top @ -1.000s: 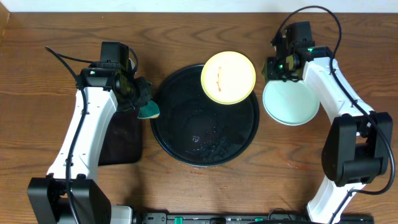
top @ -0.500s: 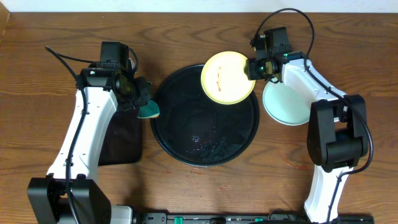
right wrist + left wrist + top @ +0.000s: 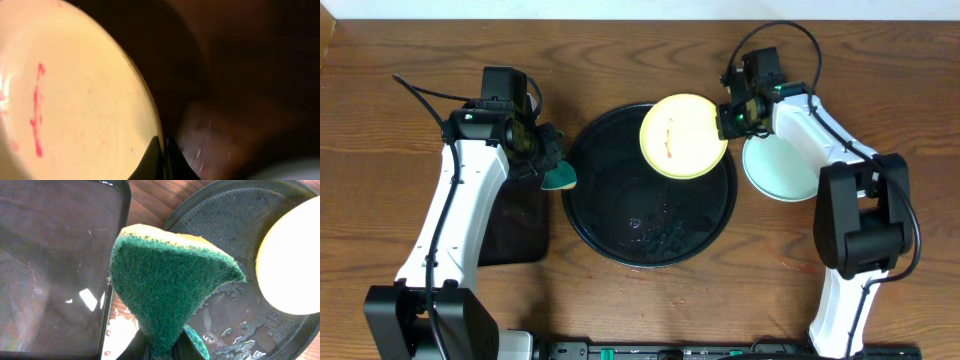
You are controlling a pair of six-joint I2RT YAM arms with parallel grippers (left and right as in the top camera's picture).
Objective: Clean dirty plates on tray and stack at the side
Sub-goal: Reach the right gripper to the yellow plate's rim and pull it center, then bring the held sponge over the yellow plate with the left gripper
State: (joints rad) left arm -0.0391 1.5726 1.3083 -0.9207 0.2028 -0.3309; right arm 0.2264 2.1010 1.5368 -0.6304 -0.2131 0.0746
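A pale yellow plate (image 3: 682, 135) with a red smear hangs tilted over the far right part of the round black tray (image 3: 620, 235). My right gripper (image 3: 728, 118) is shut on its right rim; the wrist view shows the plate (image 3: 75, 100) pinched between the fingers (image 3: 162, 157). A light blue-mint plate (image 3: 782, 172) lies on the table right of the tray. My left gripper (image 3: 542, 160) is shut on a green and yellow sponge (image 3: 170, 285), held at the tray's left rim (image 3: 200, 200). The sponge also shows in the overhead view (image 3: 559, 179).
A rectangular black tray (image 3: 510, 225) lies under my left arm, its wet surface showing in the left wrist view (image 3: 50, 270). Water and bits of dirt lie in the round tray's middle (image 3: 655, 225). A red smear marks the table near the front right (image 3: 800, 265).
My right gripper swung left from above the blue-mint plate to the yellow plate's right rim and closed on it; the plate has shifted slightly to the front. The left arm has not moved.
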